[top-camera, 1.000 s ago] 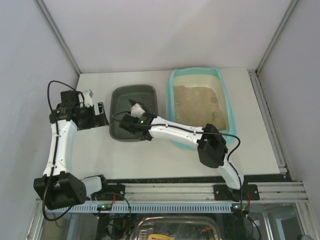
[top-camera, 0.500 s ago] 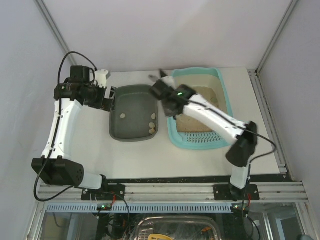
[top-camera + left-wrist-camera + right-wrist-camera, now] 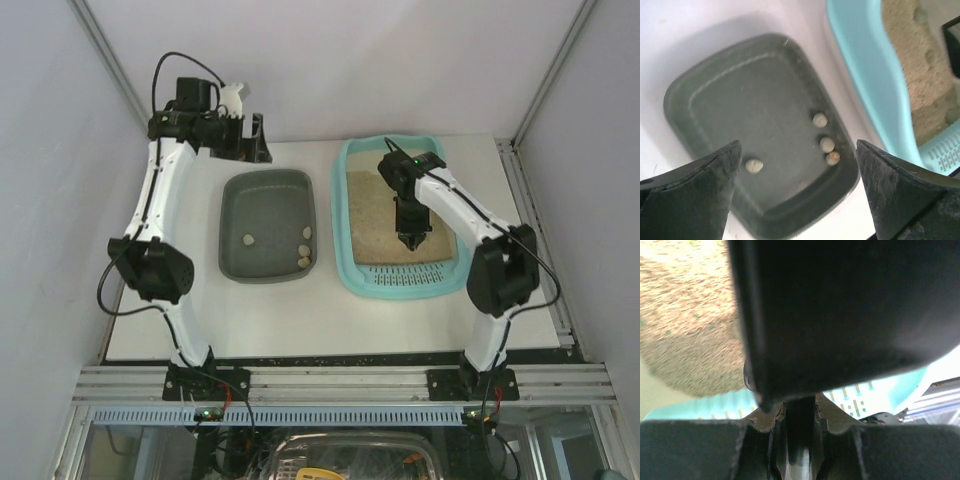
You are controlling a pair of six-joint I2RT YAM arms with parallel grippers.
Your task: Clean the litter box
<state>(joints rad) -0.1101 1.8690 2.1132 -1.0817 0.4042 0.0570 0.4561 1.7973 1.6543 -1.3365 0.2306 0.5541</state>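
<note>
I work in a lab test cell. Bare white walls (image 3: 330, 70) box in my white table (image 3: 270, 315), metal posts (image 3: 111, 65) climb the corners, and an aluminium rail (image 3: 340, 380) edges the near side over loose wiring (image 3: 232, 440).

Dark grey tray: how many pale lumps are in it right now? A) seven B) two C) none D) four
D: the dark grey tray holds four pale lumps, with a cluster of three by one side wall and a single lump lying apart. The left wrist view shows this most clearly.
</note>
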